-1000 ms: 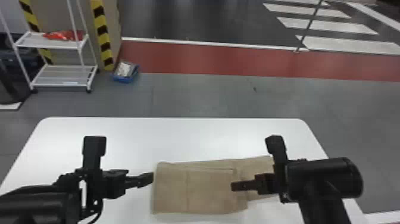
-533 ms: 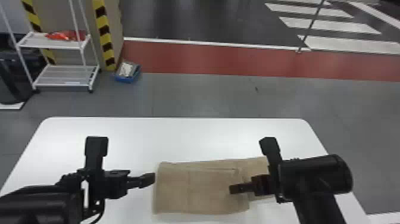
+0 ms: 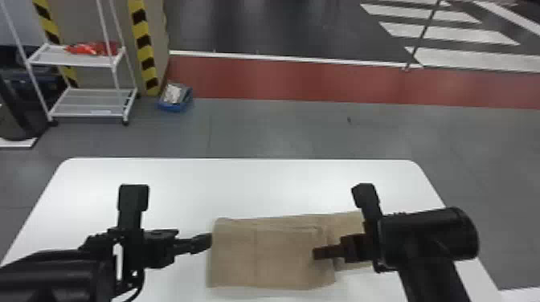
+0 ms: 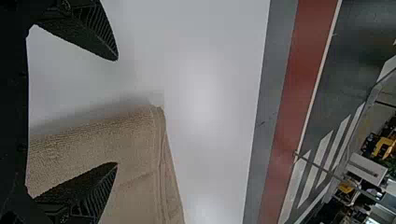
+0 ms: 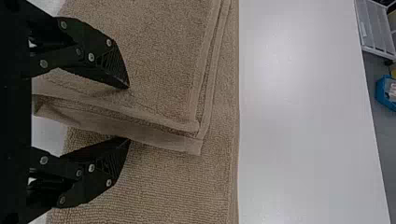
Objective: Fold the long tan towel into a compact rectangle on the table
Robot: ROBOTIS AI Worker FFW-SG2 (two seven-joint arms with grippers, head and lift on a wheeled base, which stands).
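Tan towel, part-folded, lies on white tabletop, w/ broad strip of room btwn its far edge & the far rim. L tool, fingers wide, at towel's L edge; R tool, half open, over folded layer's R edge.

One towel, one surface, one left gripper and one right gripper, making two grippers. Farther off, one cart with two shelves, one blue box, two striped bands, and probably one red bundle, blurry there.
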